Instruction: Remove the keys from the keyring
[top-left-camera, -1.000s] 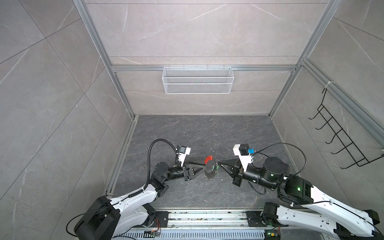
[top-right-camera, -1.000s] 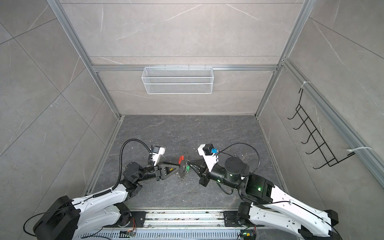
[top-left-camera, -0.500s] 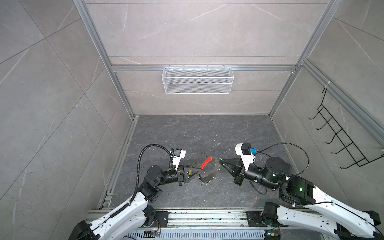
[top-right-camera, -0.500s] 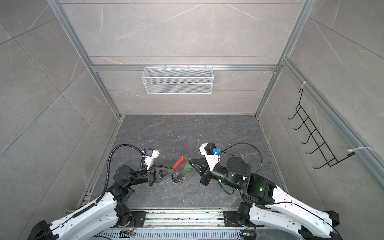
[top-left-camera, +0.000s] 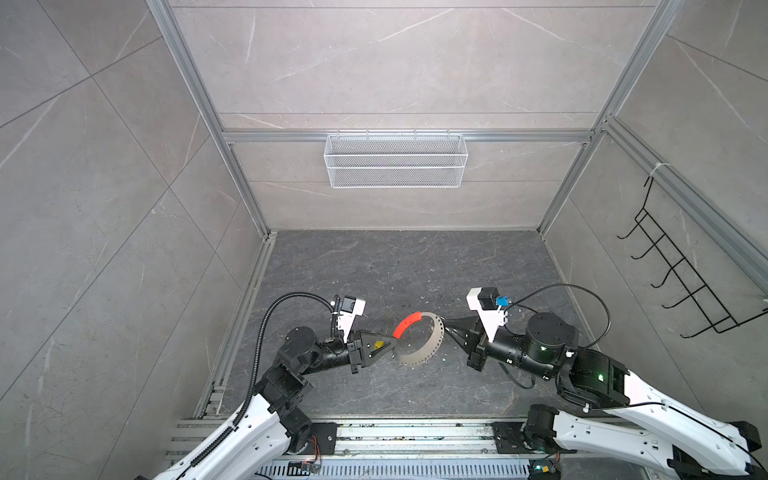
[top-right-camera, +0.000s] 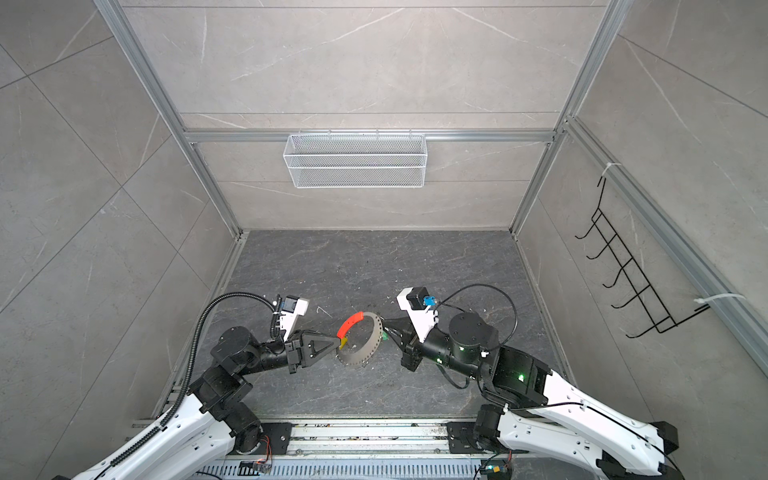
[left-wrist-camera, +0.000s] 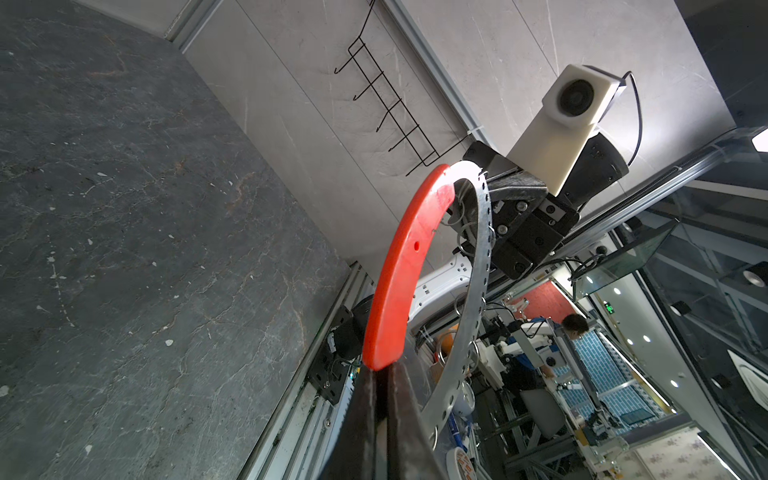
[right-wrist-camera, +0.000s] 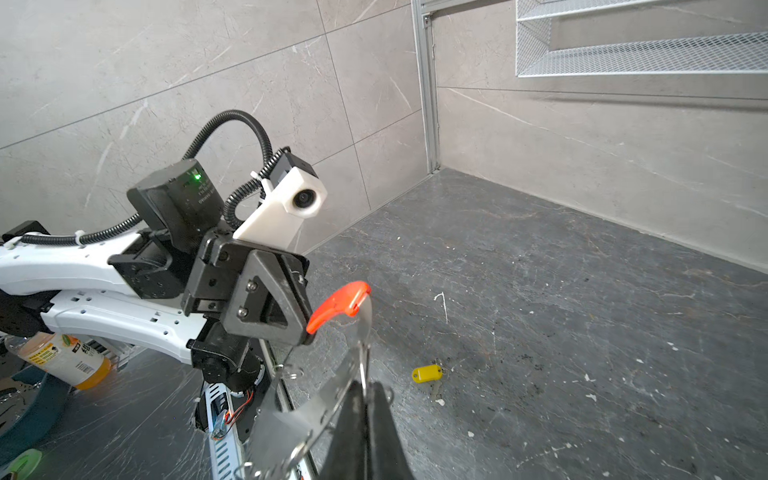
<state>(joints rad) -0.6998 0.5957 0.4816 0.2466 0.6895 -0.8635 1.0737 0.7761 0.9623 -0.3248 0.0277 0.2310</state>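
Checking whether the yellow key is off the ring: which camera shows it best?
Right wrist view: the yellow key lies unobstructed on the floor, apart from the keyring. Both top views show only a small yellow speck by the left gripper. The left wrist view misses it.

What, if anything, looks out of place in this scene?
A small yellow-tagged metal key lies loose on the dark stone floor, off the perforated metal hoop with the red sleeve that the left gripper and right gripper hold between them.
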